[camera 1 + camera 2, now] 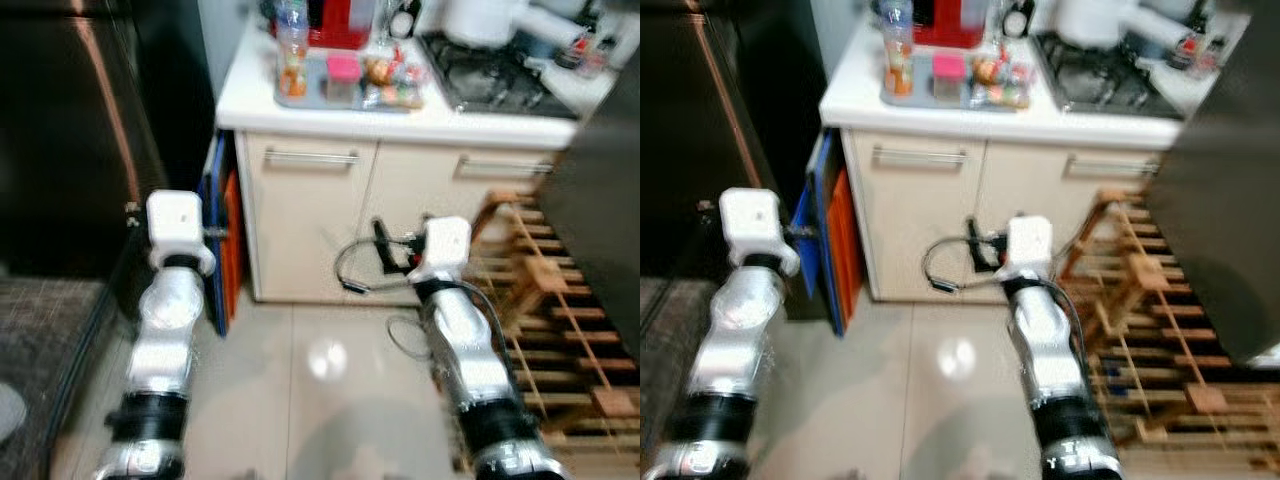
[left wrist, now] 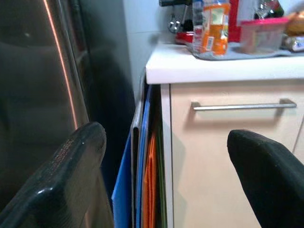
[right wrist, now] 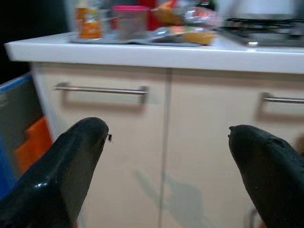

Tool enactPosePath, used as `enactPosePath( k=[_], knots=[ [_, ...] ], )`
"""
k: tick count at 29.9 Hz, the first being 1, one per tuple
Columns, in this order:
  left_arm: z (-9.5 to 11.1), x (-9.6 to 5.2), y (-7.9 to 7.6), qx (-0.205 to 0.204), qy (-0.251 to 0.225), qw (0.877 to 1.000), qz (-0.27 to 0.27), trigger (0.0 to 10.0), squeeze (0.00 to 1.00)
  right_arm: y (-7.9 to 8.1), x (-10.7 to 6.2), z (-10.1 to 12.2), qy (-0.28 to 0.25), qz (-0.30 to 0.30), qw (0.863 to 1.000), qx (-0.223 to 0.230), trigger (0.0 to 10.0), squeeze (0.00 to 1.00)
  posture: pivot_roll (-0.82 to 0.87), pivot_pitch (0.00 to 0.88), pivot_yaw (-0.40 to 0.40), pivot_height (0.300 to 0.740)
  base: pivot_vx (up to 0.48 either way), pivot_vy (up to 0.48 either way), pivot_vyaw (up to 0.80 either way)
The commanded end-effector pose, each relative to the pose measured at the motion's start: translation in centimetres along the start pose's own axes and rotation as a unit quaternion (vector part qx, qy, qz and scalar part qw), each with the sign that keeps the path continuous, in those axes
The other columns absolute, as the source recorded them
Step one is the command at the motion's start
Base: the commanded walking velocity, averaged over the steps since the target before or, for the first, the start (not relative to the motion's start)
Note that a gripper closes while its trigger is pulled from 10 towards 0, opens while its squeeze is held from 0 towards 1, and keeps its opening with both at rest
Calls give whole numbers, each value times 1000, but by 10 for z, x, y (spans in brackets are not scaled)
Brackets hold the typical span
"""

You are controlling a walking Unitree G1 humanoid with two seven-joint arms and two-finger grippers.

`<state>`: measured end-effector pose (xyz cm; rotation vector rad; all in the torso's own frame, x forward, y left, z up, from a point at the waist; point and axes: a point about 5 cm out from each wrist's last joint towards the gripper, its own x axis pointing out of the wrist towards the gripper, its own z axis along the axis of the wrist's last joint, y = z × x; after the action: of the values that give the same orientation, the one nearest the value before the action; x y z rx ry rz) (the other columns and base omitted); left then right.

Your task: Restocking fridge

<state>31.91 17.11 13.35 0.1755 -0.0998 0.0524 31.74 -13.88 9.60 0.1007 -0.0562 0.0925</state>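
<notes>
Blurred tray (image 1: 300,100) contents, stovetop clutter (image 1: 560,40) and dark fridge (image 1: 60,130), all cut off at edges.

Bottle (image 2: 213,26) label blurred; no text legible.

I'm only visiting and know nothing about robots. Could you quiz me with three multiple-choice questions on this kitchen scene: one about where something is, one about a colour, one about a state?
1. Where does the grey tray with the food sit?
A. on the floor
B. on the white counter
C. on the wooden rack

2. What colour is the lid of the small container on the tray?
A. pink
B. green
C. black

3. How do the fingers of the left gripper stand?
A. shut on a bottle
B. shut on nothing
C. open, holding nothing

Answers:
1. B: the tray lies on the counter, above the cabinet doors.
2. A: the lid shows pink beside the bottle.
3. C: in the left wrist view the two black fingers stand wide apart with only the cabinet and the boards beside it between them.
</notes>
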Motion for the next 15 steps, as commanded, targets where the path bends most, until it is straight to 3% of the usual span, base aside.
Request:
enactPosePath(
  k=[1,4,9,15],
  knots=[
    [1,-3,1,35,-3,999,-25,10000,0,-5,-5,-2,3,-31,999,26,10000,0,-42,0,-30,740,0,0,0],
    [-4,-9,3,64,14,996,-54,10000,0,-10,-18,-11,18,-40,999,15,10000,0,-45,0,-7,740,0,0,0],
    [-8,-9,7,17,26,999,-41,10000,0,-12,-21,-15,19,-49,999,1,10000,0,-54,0,14,740,0,0,0],
    [10,-3,-2,0,-20,999,-48,10000,0,-2,-15,-2,-11,-21,999,-31,10000,0,-57,0,8,740,0,0,0]
  ],
)
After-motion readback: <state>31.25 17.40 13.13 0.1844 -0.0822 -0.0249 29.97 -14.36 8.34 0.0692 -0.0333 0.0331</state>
